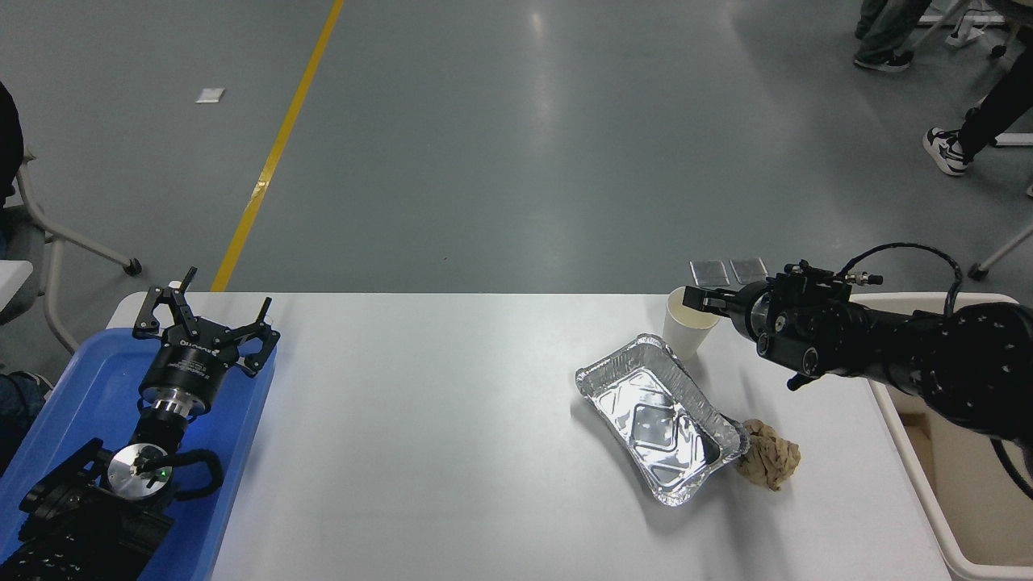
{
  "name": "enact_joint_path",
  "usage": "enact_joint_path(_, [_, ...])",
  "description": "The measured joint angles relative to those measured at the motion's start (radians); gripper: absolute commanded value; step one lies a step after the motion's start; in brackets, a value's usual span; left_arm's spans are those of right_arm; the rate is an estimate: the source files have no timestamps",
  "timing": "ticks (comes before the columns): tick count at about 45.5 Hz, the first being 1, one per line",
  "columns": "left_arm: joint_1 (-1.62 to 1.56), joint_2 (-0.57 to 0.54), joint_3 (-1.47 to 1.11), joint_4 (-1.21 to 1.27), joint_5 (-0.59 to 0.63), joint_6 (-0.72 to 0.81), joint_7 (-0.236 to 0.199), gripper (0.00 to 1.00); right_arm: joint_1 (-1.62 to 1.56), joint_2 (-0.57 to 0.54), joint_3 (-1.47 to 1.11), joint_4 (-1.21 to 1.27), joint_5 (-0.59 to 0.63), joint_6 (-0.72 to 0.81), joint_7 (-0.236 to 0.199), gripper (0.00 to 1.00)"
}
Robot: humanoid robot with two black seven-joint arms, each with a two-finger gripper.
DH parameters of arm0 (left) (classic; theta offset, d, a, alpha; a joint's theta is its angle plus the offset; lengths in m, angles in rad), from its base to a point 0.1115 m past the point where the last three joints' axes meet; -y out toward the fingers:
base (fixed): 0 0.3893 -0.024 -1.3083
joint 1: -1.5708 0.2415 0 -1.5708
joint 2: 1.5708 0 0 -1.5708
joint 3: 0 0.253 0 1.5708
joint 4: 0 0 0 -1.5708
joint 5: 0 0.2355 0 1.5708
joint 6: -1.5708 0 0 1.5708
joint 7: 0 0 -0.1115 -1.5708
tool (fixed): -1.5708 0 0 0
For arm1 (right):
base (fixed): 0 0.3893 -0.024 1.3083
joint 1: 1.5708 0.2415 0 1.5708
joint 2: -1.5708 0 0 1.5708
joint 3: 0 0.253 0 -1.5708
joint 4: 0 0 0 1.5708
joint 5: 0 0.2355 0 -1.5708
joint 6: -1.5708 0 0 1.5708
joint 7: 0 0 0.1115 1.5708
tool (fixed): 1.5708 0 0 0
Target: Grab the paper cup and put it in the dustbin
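The paper cup [684, 332] stands upright on the white table [452, 420], just behind the foil tray's far corner. My right gripper [699, 298] comes in from the right and its tip lies over the right part of the cup's rim, seen edge-on, so its state is unclear. The dustbin [910, 452], a cream tub, stands off the table's right edge, partly hidden by my right arm. Over the blue tray at the lower left my left gripper [211, 319] rests parked and open.
A foil tray [658, 420] lies in front of the cup, with a crumpled brown paper ball [771, 460] touching its near right corner. The blue tray [73, 403] sits at the table's left end. People's legs [968, 121] are at the top right.
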Motion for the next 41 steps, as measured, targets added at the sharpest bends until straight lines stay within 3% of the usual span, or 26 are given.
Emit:
enact_joint_path(7, [0.000,0.000,0.000,0.000,0.000,0.000,0.000,0.99,-0.028,0.002,0.008,-0.018,-0.004,-0.006,-0.009,0.76])
enact_joint_path(10, [0.000,0.000,0.000,0.000,0.000,0.000,0.000,0.99,-0.036,0.003,0.009,-0.022,-0.004,-0.007,-0.011,0.72])
enact_joint_path(18, [0.000,0.000,0.000,0.000,0.000,0.000,0.000,0.99,-0.053,0.007,0.014,-0.027,-0.002,-0.009,-0.015,0.35])
enact_joint_path(22, [0.000,0.000,0.000,0.000,0.000,0.000,0.000,0.99,-0.060,0.009,0.019,-0.029,-0.001,-0.010,-0.016,0.28])
enact_joint_path(29, [0.000,0.000,0.000,0.000,0.000,0.000,0.000,0.99,-0.067,0.011,0.035,-0.030,0.000,-0.010,-0.021,0.01])
enact_joint_path(41, [0.000,0.000,0.000,0.000,0.000,0.000,0.000,0.99,-0.068,0.011,0.050,-0.029,-0.002,-0.011,-0.026,0.00])
